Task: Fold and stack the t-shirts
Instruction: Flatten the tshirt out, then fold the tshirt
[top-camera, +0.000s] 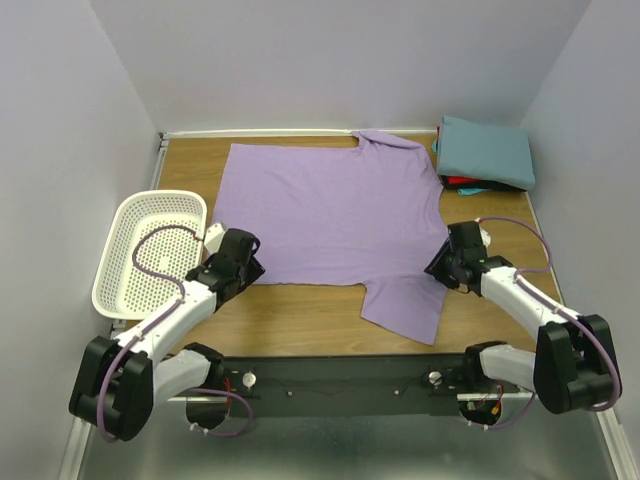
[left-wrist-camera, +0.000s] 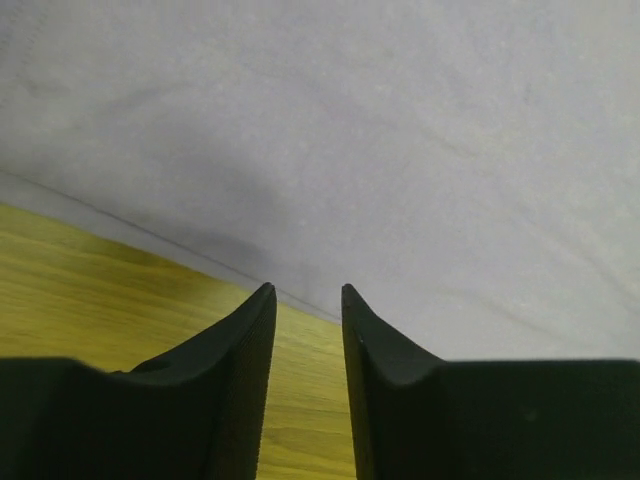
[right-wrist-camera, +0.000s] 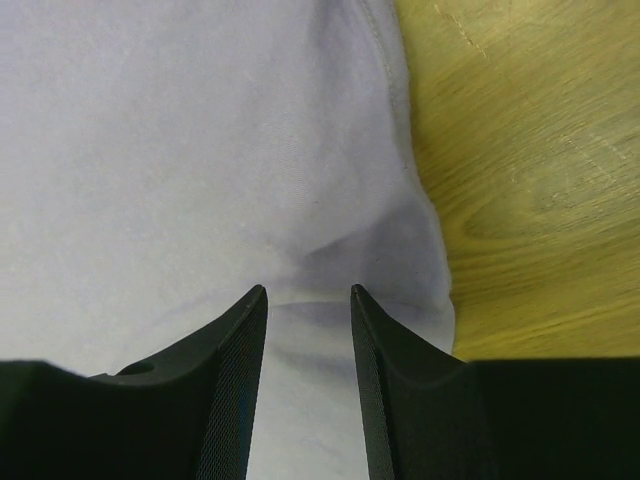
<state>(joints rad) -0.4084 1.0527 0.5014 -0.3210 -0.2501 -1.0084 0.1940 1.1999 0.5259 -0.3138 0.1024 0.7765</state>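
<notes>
A large lavender t-shirt (top-camera: 330, 215) lies spread flat across the middle of the table. A folded teal t-shirt (top-camera: 485, 152) rests on a folded red one (top-camera: 462, 183) at the back right corner. My left gripper (top-camera: 250, 264) is low at the lavender shirt's near left corner. In the left wrist view its jaws (left-wrist-camera: 305, 290) stand open over bare wood, with the shirt's hem (left-wrist-camera: 200, 250) just ahead. My right gripper (top-camera: 441, 266) is at the shirt's right edge, by the near sleeve. Its jaws (right-wrist-camera: 308, 290) stand open, with lavender cloth (right-wrist-camera: 200, 150) lying slightly puckered between and under them.
A white perforated basket (top-camera: 118, 250) stands at the left edge, beside my left arm. Grey walls close in the table on three sides. Bare wood (top-camera: 300, 315) shows between the shirt's hem and the arm bases.
</notes>
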